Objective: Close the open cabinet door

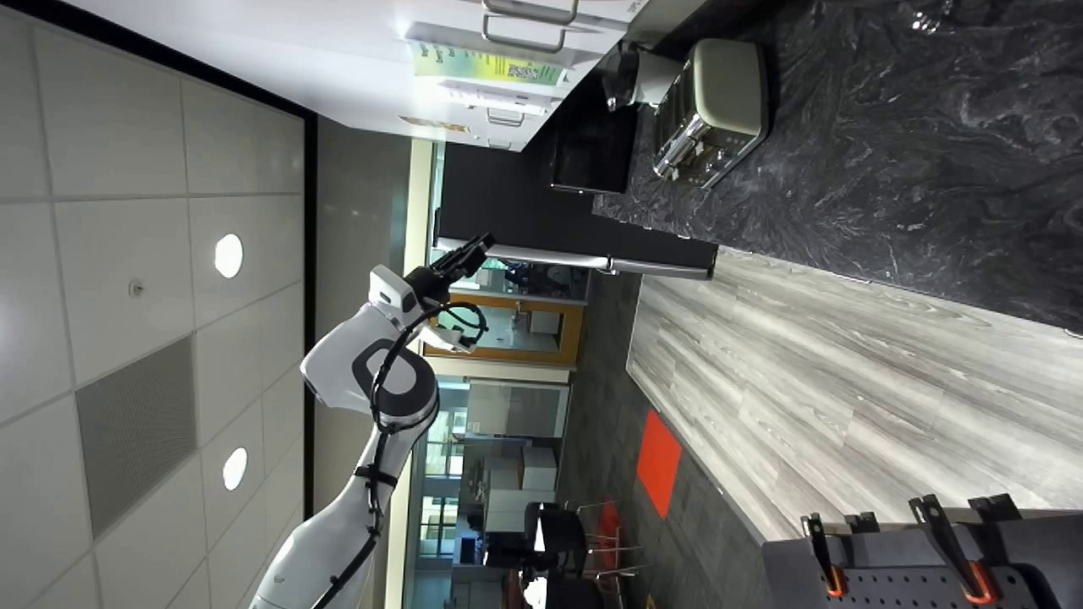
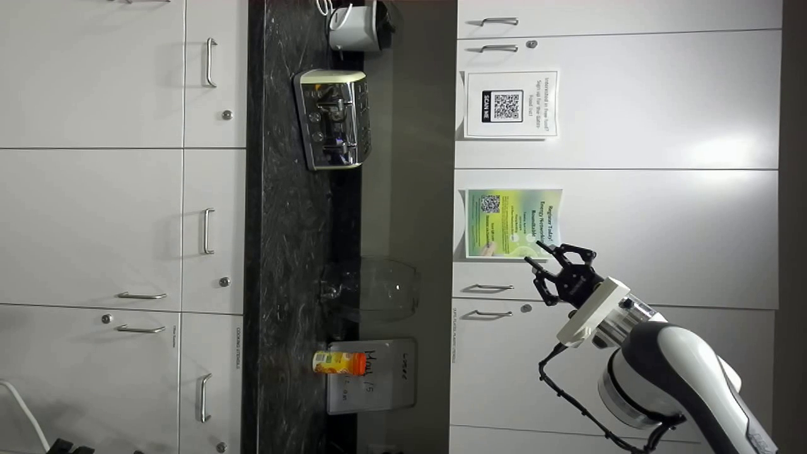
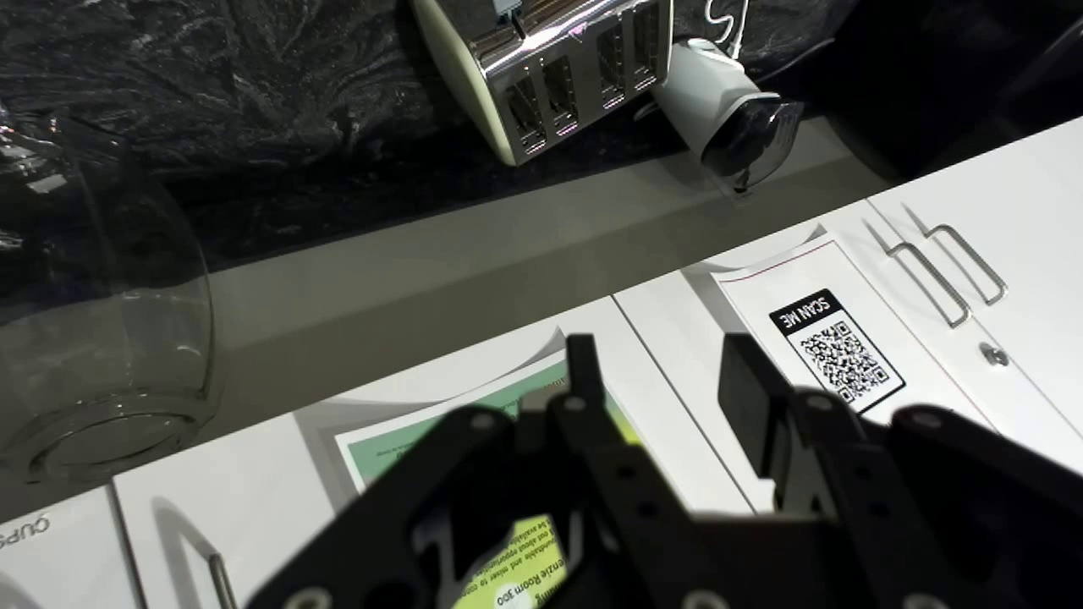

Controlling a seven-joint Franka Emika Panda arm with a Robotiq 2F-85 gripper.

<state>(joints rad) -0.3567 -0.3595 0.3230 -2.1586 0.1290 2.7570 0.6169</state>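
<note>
The cabinet door (image 2: 656, 233) in question was most likely the white panel that carried the green poster (image 2: 514, 224), with a handle (image 2: 492, 287) near the poster's lower end. It looked level with the neighbouring door (image 2: 504, 372) on the handle side of the poster, though the seam was too fine to tell whether it had shut fully. The closing push therefore seemed at or near its end. The end effector (image 3: 664, 376) stood partly open, its 2 fingers apart, and held nothing; in an exterior view the arm (image 1: 415, 372) reached into open air with it, well out in front of the poster. If a crack was left, the next move called for a flat push near the poster's handle side, ideally with the fingertips brought together; otherwise, only for backing away. The door's lower edge ran just under the poster, whose own bottom seemed to curl outward and could crumple under a finger, while the handle stood out beside it and might catch on a sideways sweep. Lower than the poster, a see-through jug (image 2: 384, 290) toward the handle side and a toaster (image 2: 334, 120) toward the opposite side took up room on the table (image 2: 284, 214), so dropping down looked riskier than drawing straight out from the poster.
</note>
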